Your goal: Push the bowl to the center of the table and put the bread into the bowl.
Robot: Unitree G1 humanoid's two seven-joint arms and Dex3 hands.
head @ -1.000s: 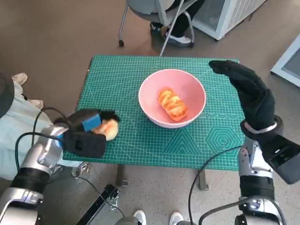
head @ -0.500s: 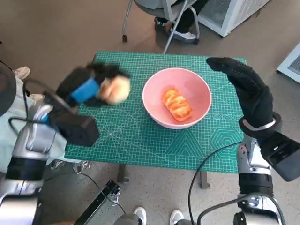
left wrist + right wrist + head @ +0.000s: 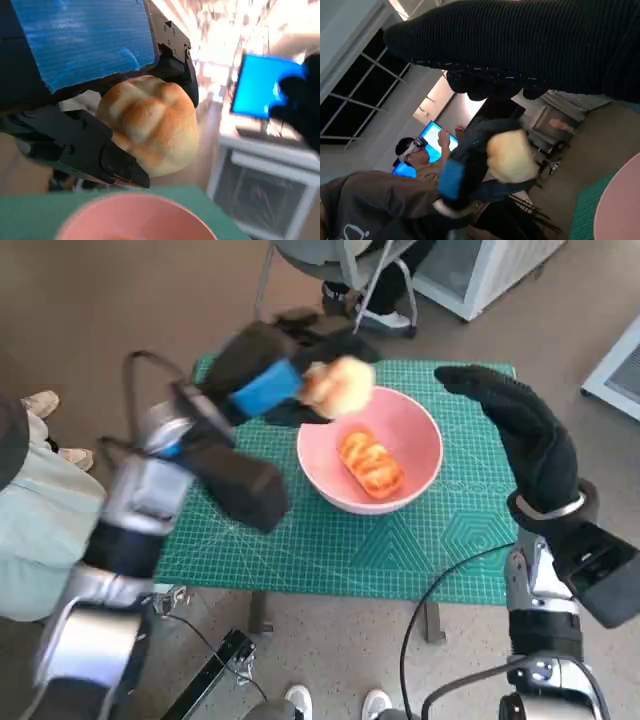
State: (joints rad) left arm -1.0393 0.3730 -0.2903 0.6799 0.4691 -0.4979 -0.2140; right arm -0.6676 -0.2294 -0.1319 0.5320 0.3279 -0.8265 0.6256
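One raised left hand (image 3: 285, 380) grips bun (image 3: 339, 386).

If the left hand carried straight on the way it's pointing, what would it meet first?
Probably the far rim of the pink bowl. The left hand holds the round bread roll above that rim, pointing toward the open gloved right hand; height is unclear.

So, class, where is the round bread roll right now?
In the head view the round bread roll is held by the left hand above the far-left rim of the pink bowl.
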